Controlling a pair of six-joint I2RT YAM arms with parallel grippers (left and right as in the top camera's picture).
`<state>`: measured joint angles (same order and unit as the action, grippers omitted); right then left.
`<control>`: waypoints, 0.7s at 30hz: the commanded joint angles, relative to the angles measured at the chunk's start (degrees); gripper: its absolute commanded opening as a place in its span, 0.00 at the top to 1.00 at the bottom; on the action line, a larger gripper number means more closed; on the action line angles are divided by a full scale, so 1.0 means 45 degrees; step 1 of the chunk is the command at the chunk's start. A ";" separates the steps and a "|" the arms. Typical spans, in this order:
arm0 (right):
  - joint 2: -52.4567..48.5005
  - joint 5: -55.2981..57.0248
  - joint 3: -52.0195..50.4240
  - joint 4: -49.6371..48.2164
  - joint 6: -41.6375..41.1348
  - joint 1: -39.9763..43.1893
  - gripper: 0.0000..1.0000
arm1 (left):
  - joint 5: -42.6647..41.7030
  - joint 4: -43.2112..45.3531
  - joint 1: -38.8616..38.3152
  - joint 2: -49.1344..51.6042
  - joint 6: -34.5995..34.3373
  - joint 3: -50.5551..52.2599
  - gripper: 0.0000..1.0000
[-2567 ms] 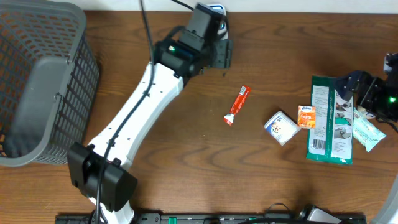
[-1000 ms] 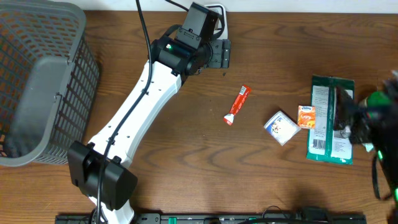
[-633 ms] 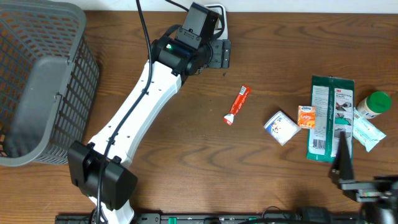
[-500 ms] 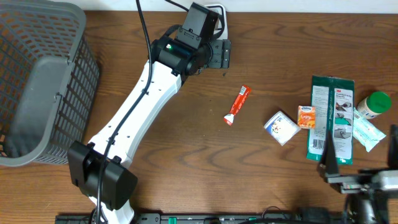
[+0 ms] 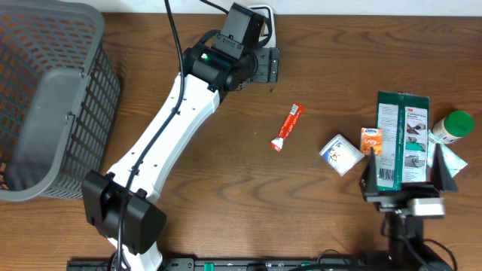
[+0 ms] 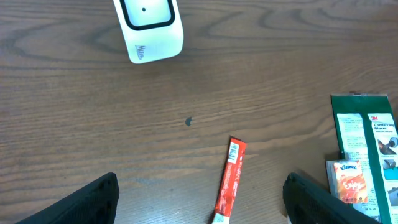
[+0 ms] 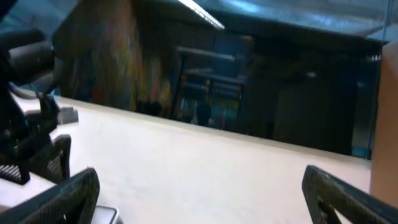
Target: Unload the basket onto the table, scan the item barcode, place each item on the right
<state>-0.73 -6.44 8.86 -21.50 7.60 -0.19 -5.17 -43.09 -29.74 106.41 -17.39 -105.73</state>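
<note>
Two pincers, both spread wide and both empty. Left pincer (image 6: pixel 200 200) hovers over the bench (image 5: pixel 226 196) close to the far edge, about midway along it. Its fingers (image 6: pixel 93 200) are set well apart, and in the wrist view bare wood and the near part of a red sachet (image 6: pixel 229 180) show between them. White scanner (image 6: pixel 148 28) lies just beyond this pincer, hard against the far edge and apart from the sachet. The sachet lies flat and slightly slanted near the middle of the bench, with a small barcode panel visible at its far end. Right pincer (image 5: pixel 405 175) is close to the near edge, towards the right end. In the overhead view its two fingers stand either side of the near end of a green packet (image 5: pixel 403 128); it is well above the packet, not touching it. Its wrist camera looks out at a dim room rather than at the bench. The green packet lies lengthwise from far to near, with a barcode at its near left corner. Just beside its left edge is a small orange pack (image 5: pixel 370 141), and left of that a white-and-blue tissue pack (image 5: pixel 340 153). To the packet's right are a green-capped bottle (image 5: pixel 450 126) and a pale teal sachet (image 5: pixel 457 159). Grey mesh basket (image 5: pixel 45 105) fills the left end up to the far corner.
</note>
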 commanded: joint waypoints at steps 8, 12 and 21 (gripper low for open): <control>0.0092 0.0029 -0.1904 0.0160 -0.0534 -0.0121 0.01 | 0.0160 -0.0005 0.0010 0.0068 -0.0024 -0.0024 0.16; 0.0092 0.0034 -0.1904 0.2030 -0.0636 -0.0126 0.01 | 0.0160 -0.0005 0.0010 0.0068 -0.0024 -0.0024 0.16; 0.0092 0.0136 -0.1904 0.5644 -0.0627 -0.0121 0.01 | 0.0165 -0.0005 0.0010 0.0068 -0.0024 -0.0024 0.16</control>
<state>-0.69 -6.22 0.36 3.53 5.58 -0.19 -5.17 -43.09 -29.74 106.41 -17.39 -105.73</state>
